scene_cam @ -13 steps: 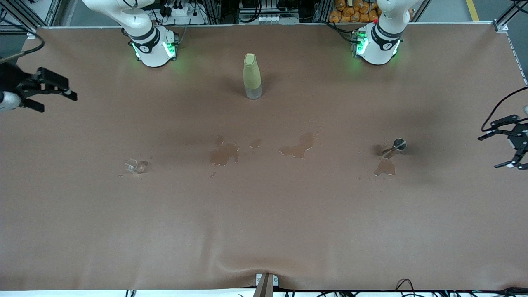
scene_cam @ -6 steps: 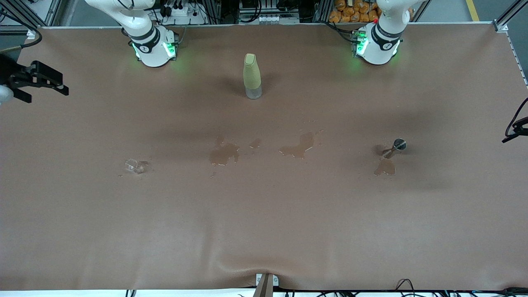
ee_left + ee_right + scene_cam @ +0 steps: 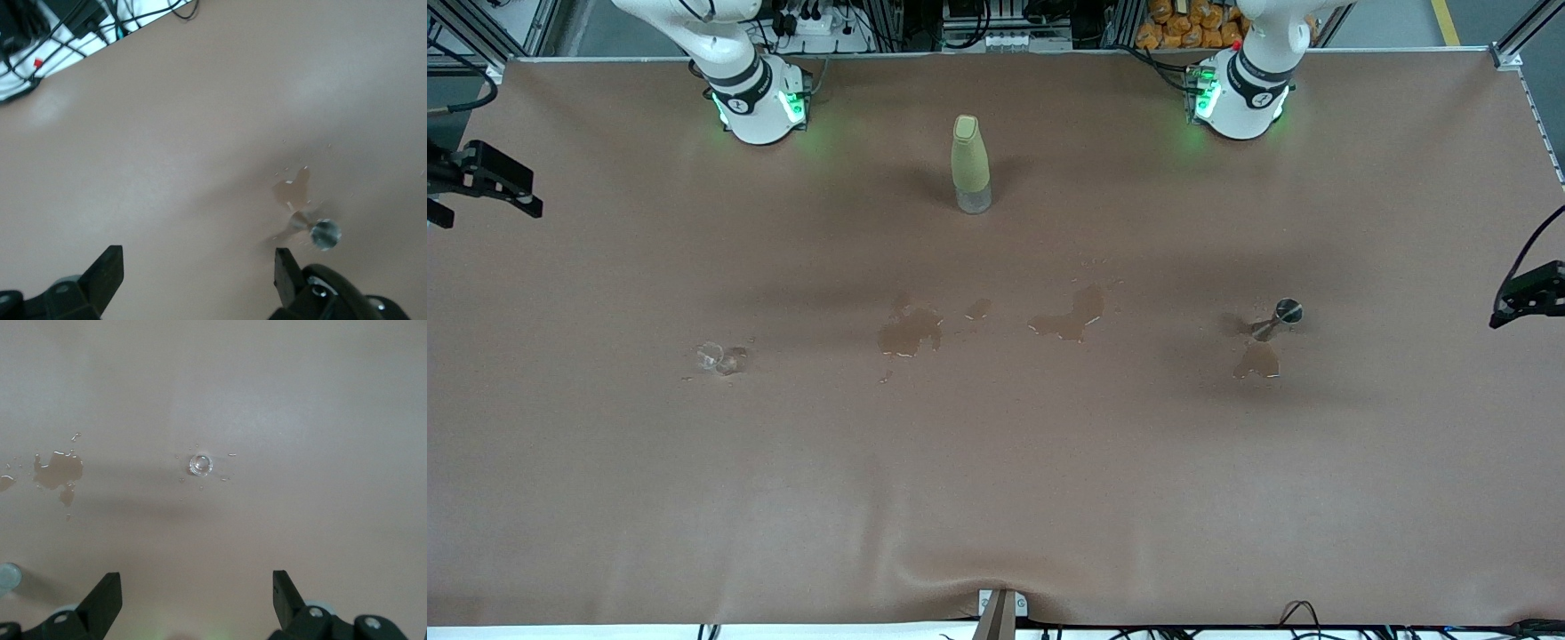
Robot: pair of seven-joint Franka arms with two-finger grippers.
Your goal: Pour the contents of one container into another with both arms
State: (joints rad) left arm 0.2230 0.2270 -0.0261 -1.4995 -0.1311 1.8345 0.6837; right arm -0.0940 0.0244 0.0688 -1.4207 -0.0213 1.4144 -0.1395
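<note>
Both cups on the surface, neither in my jaws – pour looks done or not begun, can't tell which.
Glass cup [image 3: 719,357] sits twd right arm's end, metal cup [image 3: 1286,312] twd left arm's end, well apart, puddles [image 3: 911,332] btwn. Left gripper [image 3: 193,277] & right gripper [image 3: 193,597] hang at the surface's ends, jaws apart, empty.

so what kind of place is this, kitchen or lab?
Most likely a robotics lab or test cell, not a kitchen. Two robot arm bases are fixed along a brown-covered table, aluminium framing stands at its corner, and cables trail off the edge.
</note>
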